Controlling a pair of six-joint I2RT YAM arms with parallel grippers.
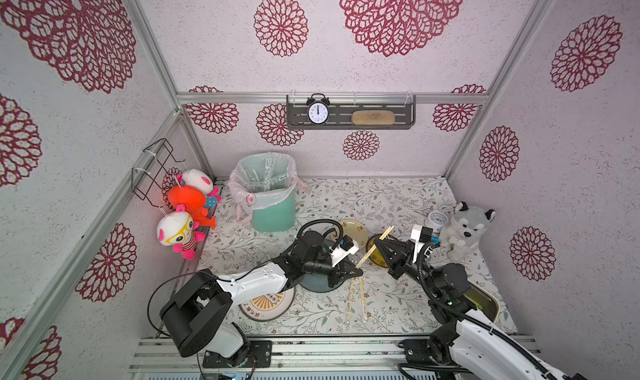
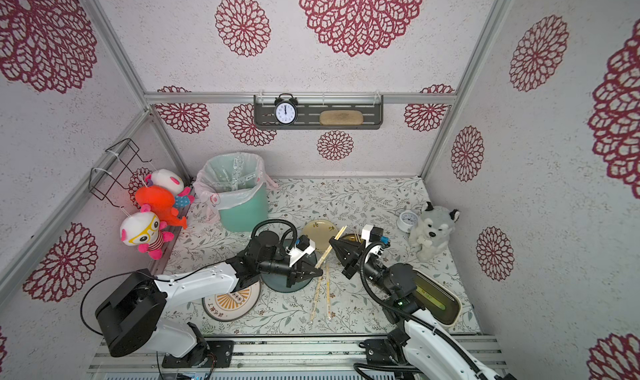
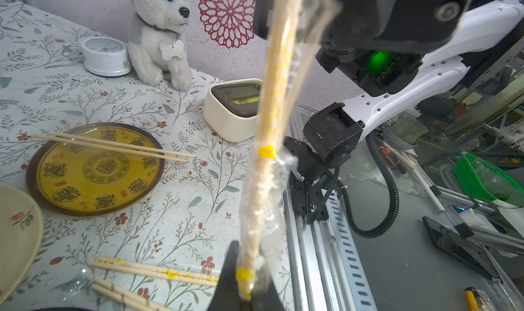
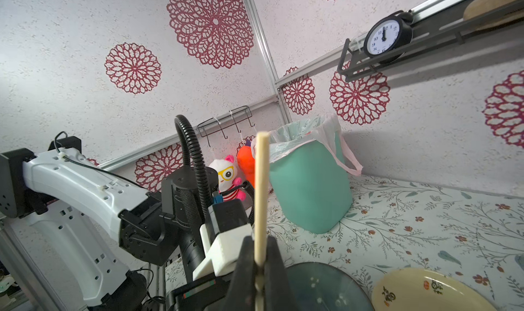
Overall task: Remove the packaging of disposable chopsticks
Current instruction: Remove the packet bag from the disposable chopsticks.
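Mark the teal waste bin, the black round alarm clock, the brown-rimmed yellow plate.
teal waste bin (image 1: 273, 213), top view, outer wall.
black round alarm clock (image 1: 318, 113), top view, white dial.
brown-rimmed yellow plate (image 3: 105, 168), left wrist view, bare centre.

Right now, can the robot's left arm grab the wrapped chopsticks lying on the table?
Probably not yet. The wrapped chopsticks lie uncovered near the left gripper, but it is shut on another pair's packaging, so it must let go first.

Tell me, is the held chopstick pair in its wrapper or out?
Partly out: clear packaging wraps the chopsticks at the left end effector; their bare end pokes past the right end effector.
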